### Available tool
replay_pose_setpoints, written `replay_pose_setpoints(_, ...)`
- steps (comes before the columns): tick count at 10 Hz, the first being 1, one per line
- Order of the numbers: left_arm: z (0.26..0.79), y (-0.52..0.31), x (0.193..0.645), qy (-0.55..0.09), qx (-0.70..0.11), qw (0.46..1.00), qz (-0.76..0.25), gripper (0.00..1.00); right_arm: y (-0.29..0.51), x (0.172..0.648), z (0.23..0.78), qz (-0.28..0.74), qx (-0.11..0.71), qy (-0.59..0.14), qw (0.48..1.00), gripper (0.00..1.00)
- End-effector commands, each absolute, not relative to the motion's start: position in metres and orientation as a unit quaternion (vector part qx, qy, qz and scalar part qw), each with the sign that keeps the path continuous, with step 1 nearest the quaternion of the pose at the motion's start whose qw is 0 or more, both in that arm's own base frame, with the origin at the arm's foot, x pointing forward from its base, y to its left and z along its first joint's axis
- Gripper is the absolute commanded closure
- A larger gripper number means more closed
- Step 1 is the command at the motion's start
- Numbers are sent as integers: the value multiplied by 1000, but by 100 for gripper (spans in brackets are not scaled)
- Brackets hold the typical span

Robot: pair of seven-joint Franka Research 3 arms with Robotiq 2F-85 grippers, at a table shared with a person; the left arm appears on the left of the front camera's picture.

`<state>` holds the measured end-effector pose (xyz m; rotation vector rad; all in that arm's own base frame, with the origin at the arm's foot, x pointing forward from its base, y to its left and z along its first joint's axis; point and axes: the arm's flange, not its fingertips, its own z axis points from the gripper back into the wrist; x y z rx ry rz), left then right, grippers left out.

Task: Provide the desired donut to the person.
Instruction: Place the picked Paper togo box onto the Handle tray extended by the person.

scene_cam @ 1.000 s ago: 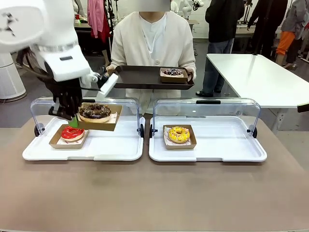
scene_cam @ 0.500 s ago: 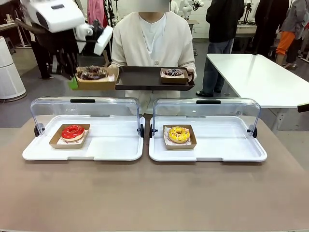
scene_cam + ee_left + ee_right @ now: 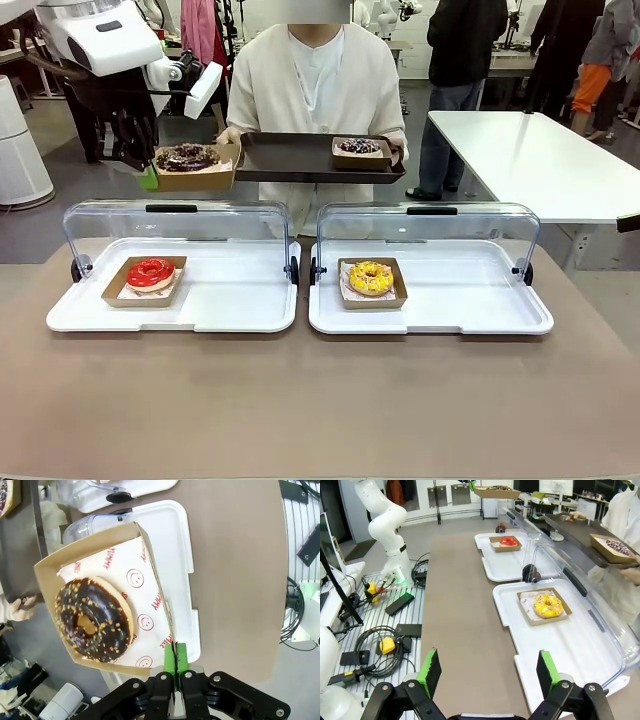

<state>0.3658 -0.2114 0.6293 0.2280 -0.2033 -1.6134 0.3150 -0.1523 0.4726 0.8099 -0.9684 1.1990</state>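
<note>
My left gripper point(image 3: 149, 176) is shut on the edge of a brown carton point(image 3: 190, 172) that holds a chocolate donut point(image 3: 186, 156) with nut bits. It hangs just left of the dark tray point(image 3: 290, 160) held by the person point(image 3: 316, 80). That tray carries another dark donut point(image 3: 358, 148) in its own carton. In the left wrist view the green pads point(image 3: 181, 656) of the left gripper point(image 3: 174, 658) pinch the carton wall beside the chocolate donut point(image 3: 92, 620). My right gripper point(image 3: 487, 674) stands open over the brown table with nothing between its fingers.
A red donut point(image 3: 150, 272) sits in the left white tray point(image 3: 230, 300) and a yellow donut point(image 3: 371, 277) in the right white tray point(image 3: 470, 300). Both trays have their clear lids point(image 3: 180, 225) raised at the back. A white table point(image 3: 540, 160) stands at the right.
My left gripper has lifted the chocolate donut's carton from above the left white tray up and away, to beside the person's dark tray. The right gripper has stayed still.
</note>
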Motion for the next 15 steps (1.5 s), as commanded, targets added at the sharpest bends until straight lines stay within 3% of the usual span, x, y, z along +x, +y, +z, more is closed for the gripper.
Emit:
replay_pose_setpoints(1,640,-215,363,-93,109,689,-710,100,-153,317,473,528,354,-430,641,0)
replay_pose_setpoints(11,637,-214,364,-97,104,682,-717,99,-153,317,473,528,354,-430,641,0)
replay_pose_setpoints(15,644,-225,447,-81,68,677,-728,99,-153,317,473,528,354,-430,641,0)
